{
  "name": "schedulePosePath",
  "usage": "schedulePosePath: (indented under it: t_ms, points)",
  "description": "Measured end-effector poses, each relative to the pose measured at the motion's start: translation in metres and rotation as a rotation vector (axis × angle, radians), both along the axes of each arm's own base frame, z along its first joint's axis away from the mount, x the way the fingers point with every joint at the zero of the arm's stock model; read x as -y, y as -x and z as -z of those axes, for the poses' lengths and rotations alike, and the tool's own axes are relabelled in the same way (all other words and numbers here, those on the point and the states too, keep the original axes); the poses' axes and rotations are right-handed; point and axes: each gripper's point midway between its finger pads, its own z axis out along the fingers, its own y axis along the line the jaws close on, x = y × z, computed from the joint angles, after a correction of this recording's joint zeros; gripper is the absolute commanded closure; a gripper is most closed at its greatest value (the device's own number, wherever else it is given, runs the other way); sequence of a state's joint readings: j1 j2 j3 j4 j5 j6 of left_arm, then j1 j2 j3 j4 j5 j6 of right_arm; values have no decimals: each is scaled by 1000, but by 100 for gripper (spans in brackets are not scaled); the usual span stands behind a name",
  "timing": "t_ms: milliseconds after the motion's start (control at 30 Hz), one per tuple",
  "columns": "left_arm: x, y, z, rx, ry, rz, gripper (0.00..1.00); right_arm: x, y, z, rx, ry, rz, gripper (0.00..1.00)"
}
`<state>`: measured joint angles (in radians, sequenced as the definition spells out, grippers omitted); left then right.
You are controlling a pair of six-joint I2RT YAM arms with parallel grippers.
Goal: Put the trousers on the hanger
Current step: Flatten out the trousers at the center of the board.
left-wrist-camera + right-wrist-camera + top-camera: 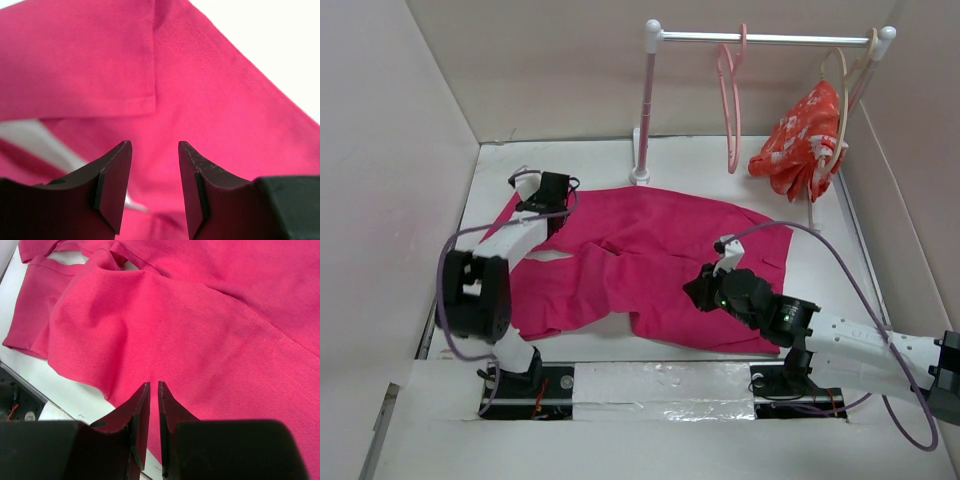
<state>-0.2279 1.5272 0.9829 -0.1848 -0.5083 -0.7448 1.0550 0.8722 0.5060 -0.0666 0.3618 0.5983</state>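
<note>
The magenta trousers lie spread flat across the white table, with some folds. The salmon-pink hanger hangs by its hook from the rail at the back, bare. My left gripper hovers over the trousers' far left end. In the left wrist view it is open, with only the trousers' cloth and a hem below it. My right gripper is well above the front middle of the trousers. In the right wrist view it is shut to a thin slit over the trousers, with no cloth pinched.
A rail on white posts stands at the back. At its right end a beige hanger carries a red-orange floral garment. Pale walls close in left, back and right. A taped strip runs along the near edge between the arm bases.
</note>
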Motion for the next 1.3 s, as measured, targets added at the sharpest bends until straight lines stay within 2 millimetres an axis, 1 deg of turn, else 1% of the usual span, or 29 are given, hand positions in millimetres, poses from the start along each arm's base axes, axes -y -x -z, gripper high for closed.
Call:
schedulePosePath:
  t_ms: [33, 100, 133, 200, 267, 433, 533, 667, 733, 833, 867, 933, 967, 1000, 1167, 1300]
  points:
    - [1, -9, 8, -24, -14, 0, 63, 0, 0, 1, -2, 1, -2, 84]
    - [-1, -18, 28, -79, -39, -4, 65, 1, 0, 2, -1, 0, -1, 84]
    - [-3, -17, 42, -116, -51, -3, 65, 2, 1, 4, -2, 1, -1, 84]
    - [-9, -8, 64, -194, -70, -8, 65, 4, 2, 6, -2, 1, -1, 83]
    - [-17, -2, 75, -240, -81, -23, 64, 7, 4, 9, -2, 0, 0, 82]
    - [-25, -6, 70, -243, -98, -33, 62, 9, 5, 14, 1, -5, 0, 81]
    - [-27, -14, 67, -249, -115, -33, 59, 10, 5, 15, 0, -5, 0, 81]
    - [-27, -26, 74, -273, -138, -28, 56, 10, 5, 14, 0, -8, 0, 81]
    - [-26, -30, 73, -276, -144, -20, 55, 9, 6, 13, 1, -13, -3, 81]
    - [-27, -32, 73, -285, -153, -12, 63, 8, 7, 13, -1, -16, -10, 81]
    - [-27, -33, 73, -287, -156, -9, 75, 8, 7, 13, -3, -16, -13, 81]
    - [-27, -35, 72, -290, -160, -3, 89, 8, 8, 14, -5, -16, -15, 81]
    - [-28, -35, 73, -294, -161, -3, 98, 7, 8, 14, -5, -16, -15, 81]
    - [-30, -33, 73, -300, -163, -3, 100, 7, 8, 14, -6, -16, -14, 81]
    - [-42, -32, 71, -318, -173, -16, 100, 6, 7, 20, -14, -7, -13, 80]
    - [-58, -44, 51, -296, -209, -43, 100, 9, 6, 29, -29, 11, -4, 81]
